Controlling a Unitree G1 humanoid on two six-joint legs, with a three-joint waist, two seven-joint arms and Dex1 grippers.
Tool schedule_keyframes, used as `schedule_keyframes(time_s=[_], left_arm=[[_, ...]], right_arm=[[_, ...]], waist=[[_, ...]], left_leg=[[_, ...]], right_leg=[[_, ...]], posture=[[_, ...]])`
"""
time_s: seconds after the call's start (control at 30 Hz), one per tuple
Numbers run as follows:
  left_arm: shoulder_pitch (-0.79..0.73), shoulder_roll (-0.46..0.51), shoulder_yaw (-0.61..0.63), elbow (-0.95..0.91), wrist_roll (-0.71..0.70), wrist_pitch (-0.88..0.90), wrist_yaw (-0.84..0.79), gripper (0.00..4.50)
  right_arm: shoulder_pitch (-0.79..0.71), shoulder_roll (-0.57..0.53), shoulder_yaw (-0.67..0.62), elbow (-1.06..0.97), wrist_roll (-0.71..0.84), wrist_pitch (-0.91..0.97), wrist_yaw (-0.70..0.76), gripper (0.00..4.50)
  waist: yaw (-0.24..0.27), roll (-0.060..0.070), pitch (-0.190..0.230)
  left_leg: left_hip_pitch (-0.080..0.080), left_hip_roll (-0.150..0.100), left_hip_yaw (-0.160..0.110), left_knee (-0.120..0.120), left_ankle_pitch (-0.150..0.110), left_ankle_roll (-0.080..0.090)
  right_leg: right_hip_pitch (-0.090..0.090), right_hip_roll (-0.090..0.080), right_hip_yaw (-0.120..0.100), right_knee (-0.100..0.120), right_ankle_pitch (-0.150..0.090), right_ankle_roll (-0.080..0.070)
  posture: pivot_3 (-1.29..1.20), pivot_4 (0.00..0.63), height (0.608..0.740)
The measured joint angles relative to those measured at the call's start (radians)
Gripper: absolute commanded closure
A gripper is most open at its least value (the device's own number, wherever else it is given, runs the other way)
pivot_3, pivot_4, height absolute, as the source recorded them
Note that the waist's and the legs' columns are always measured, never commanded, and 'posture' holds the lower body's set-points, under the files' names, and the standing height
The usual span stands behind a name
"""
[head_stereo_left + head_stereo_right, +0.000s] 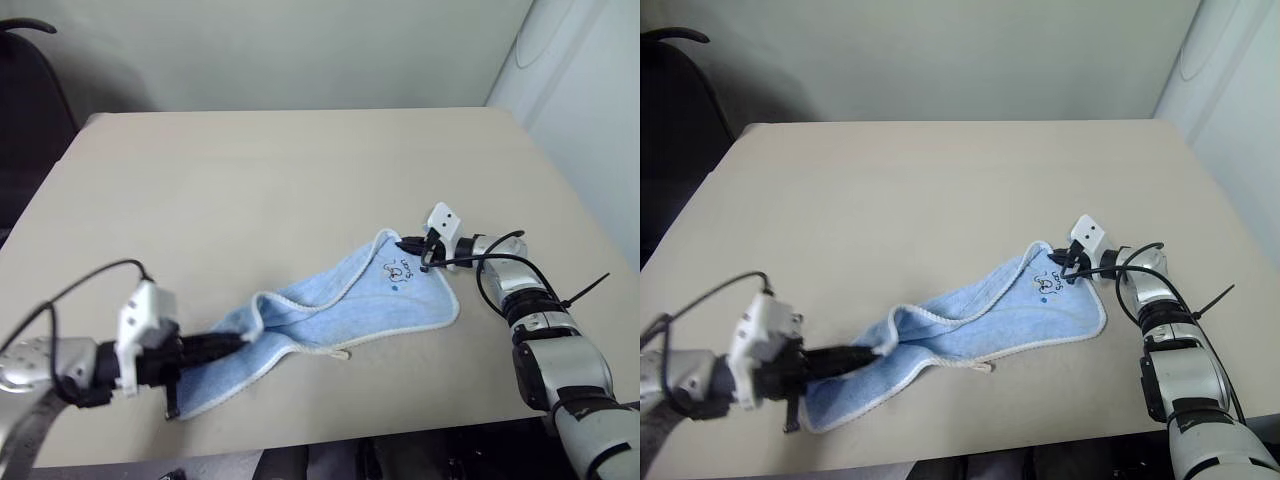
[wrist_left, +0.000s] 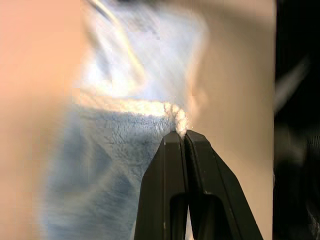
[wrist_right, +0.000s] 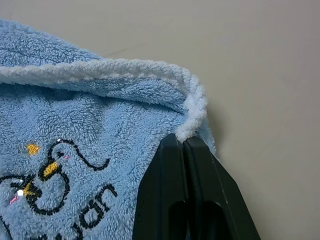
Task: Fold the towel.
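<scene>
The light-blue towel [image 1: 340, 305] lies bunched across the near half of the tan table [image 1: 280, 180], stretched between my two grippers. Its dark printed logo [image 1: 398, 270] faces up near the right corner, and a small white loop [image 1: 340, 352] sticks out from the near edge. My right gripper [image 3: 182, 140] is shut on the white-edged corner beside the logo, low over the table [image 1: 408, 246]. My left gripper [image 2: 180, 135] is shut on the white edging of the opposite end [image 1: 240, 340], which is lifted off the table, with a flap of towel hanging below it.
The table's near edge [image 1: 300, 450] runs just below both arms. A dark chair [image 1: 30, 100] stands past the far left corner, and a pale wall panel [image 1: 590, 90] rises along the right side. Bare tabletop stretches behind the towel.
</scene>
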State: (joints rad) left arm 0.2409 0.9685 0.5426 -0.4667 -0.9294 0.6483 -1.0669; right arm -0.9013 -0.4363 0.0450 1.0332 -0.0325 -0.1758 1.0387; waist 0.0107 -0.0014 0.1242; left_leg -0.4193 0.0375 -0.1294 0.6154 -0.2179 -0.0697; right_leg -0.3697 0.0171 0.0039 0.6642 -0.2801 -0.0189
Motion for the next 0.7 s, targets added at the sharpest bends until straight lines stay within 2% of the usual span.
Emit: schedule_keyframes(time_s=[0.17, 0.37, 0.53, 0.7], left_arm=[[-0.15, -0.063, 0.144, 0.099, -0.246, 0.12, 0.209, 4.48], [-0.46, -0.122, 0.14, 0.223, -0.281, 0.112, 0.502, 4.48], [-0.758, -0.168, 0.014, 0.372, -0.157, 0.039, 0.595, 4.48], [-1.015, -0.232, -0.102, 0.614, 0.024, -0.102, 0.57, 4.48]], right_arm=[[-0.016, -0.029, -0.032, 0.0, 0.029, 0.024, -0.007, 4.5], [-0.091, -0.11, -0.115, 0.001, 0.089, 0.072, -0.033, 4.5], [-0.2, -0.154, -0.153, 0.033, 0.106, 0.076, -0.073, 4.5], [-0.337, -0.169, -0.165, 0.109, 0.107, 0.053, -0.107, 4.5]], waist=[[0.006, 0.001, 0.001], [0.012, 0.002, 0.001], [0.012, 0.003, 0.002], [0.009, 0.002, 0.002]], left_leg=[[0.0, 0.0, 0.0, 0.001, 0.001, 0.0], [0.0, 0.0, 0.0, 0.006, 0.003, 0.0], [0.0, -0.001, 0.0, 0.006, 0.003, 0.001], [-0.002, -0.001, 0.0, 0.004, 0.003, 0.001]], right_leg=[[0.001, 0.0, 0.0, -0.001, 0.0, 0.0], [0.003, 0.0, 0.0, 0.0, 0.0, 0.0], [0.002, 0.0, 0.0, -0.001, 0.0, 0.0], [0.0, 0.0, 0.0, -0.002, 0.0, 0.001]], posture=[[0.0, 0.15, 0.74], [0.0, 0.15, 0.74], [0.0, 0.15, 0.74], [0.0, 0.15, 0.74]])
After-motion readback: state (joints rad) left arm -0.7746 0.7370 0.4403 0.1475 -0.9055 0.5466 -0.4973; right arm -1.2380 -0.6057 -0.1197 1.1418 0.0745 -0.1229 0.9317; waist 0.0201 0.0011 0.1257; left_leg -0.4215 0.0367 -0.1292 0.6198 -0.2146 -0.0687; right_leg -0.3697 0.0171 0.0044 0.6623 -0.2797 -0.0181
